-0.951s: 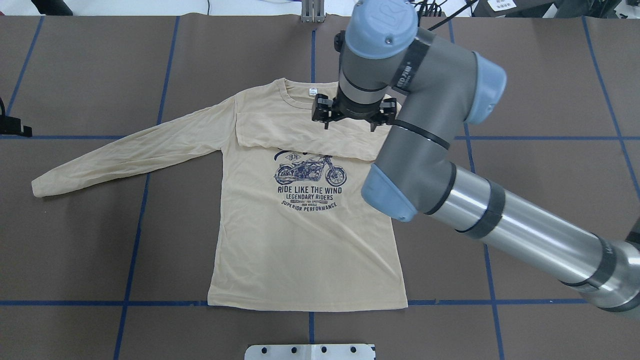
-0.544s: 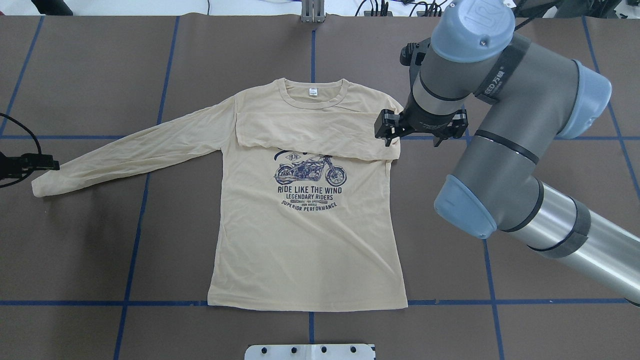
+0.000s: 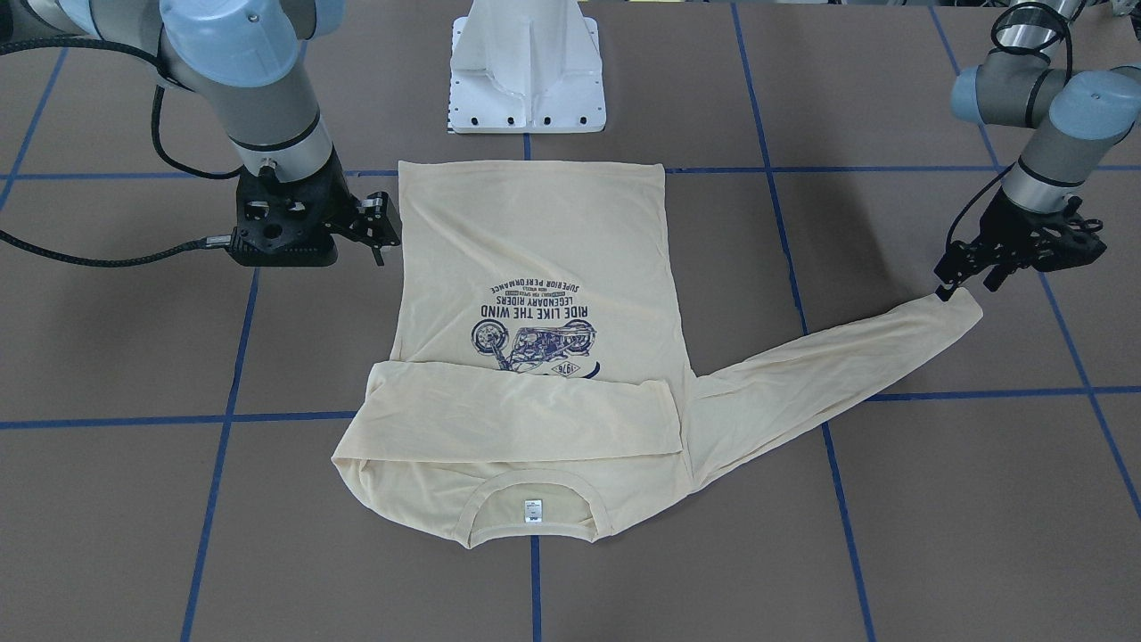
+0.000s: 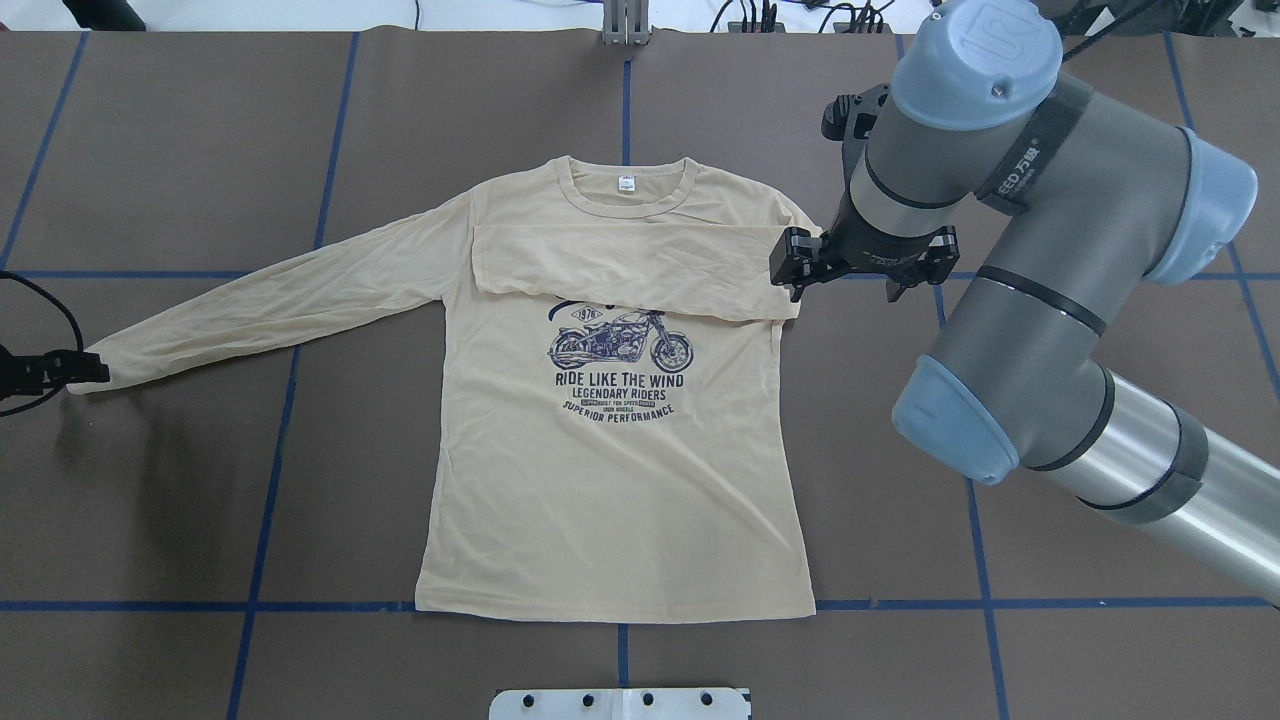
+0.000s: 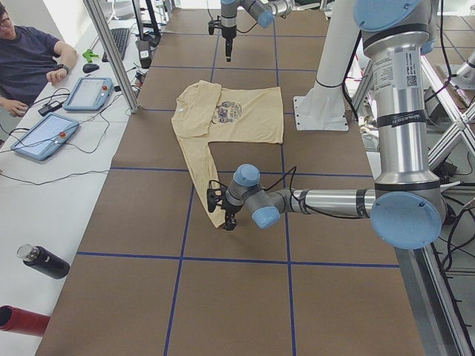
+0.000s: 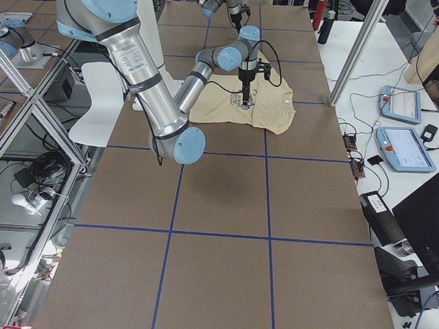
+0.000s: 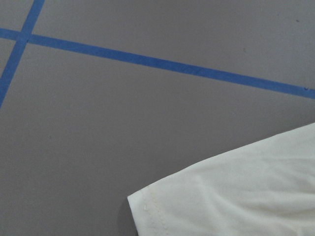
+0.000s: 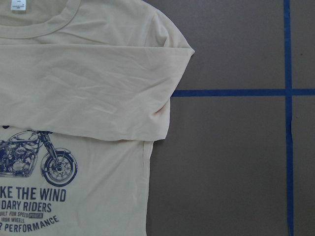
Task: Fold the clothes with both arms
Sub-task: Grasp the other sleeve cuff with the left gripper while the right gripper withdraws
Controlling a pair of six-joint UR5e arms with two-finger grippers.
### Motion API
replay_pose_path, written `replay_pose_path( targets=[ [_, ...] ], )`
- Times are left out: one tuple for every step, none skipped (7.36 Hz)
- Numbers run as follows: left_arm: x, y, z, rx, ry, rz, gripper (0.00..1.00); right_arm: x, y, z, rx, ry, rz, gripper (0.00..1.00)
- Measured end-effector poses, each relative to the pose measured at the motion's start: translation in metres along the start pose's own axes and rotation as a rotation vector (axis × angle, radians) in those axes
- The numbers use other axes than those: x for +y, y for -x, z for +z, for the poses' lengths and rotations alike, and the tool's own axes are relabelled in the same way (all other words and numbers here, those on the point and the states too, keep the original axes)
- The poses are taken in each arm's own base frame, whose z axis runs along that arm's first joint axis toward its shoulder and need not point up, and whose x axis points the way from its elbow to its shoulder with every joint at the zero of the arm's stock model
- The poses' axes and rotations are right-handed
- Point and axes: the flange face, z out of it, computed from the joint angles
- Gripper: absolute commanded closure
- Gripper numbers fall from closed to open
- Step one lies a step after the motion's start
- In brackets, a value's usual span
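The cream-yellow T-shirt (image 4: 600, 480) lies flat, print up, neck at the far side. One sleeve (image 4: 620, 265) is folded across the chest. The other sleeve (image 4: 280, 300) stretches out to the overhead view's left. My left gripper (image 4: 55, 370) hovers at that sleeve's cuff (image 7: 236, 196); in the front view (image 3: 967, 283) its fingers stand apart with nothing between them. My right gripper (image 4: 858, 272) is open and empty, just off the shirt's shoulder by the fold. The right wrist view shows that shoulder (image 8: 162, 54).
Brown table cover with blue tape lines (image 4: 270, 500). White pedestal base (image 3: 528, 71) at the robot's side of the shirt. In the exterior left view, a side table with tablets (image 5: 89, 93), a seated person (image 5: 30, 59) and a dark bottle (image 5: 44, 261).
My right arm has swung from over the shirt's neck out past the shoulder, leaving the sleeve folded on the chest. My left gripper has come in to the outstretched sleeve's cuff.
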Motion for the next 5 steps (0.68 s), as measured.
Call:
replay_pose_path(
  targets=[
    [0.0011, 0.0018, 0.0020, -0.005, 0.003, 0.000, 0.58, 0.0004, -0.0001, -0.0005, -0.001, -0.001, -0.001, 0.00],
    [0.0014, 0.0017, 0.0028, -0.006, 0.005, 0.000, 0.75, 0.0004, -0.0002, -0.0007, -0.001, -0.001, -0.001, 0.00],
    [0.0012, 0.0009, 0.0030, -0.005, 0.005, 0.002, 0.97, 0.0006, -0.0002, -0.0011, -0.001, -0.002, -0.001, 0.00],
    [0.0008, -0.0007, 0.0027, -0.003, 0.004, 0.003, 1.00, 0.0006, -0.0002, -0.0012, -0.001, -0.002, -0.001, 0.00],
    [0.0001, -0.0033, 0.0017, 0.002, 0.002, 0.005, 1.00, 0.0006, -0.0002, -0.0011, -0.001, -0.002, -0.001, 0.00]
  ],
)
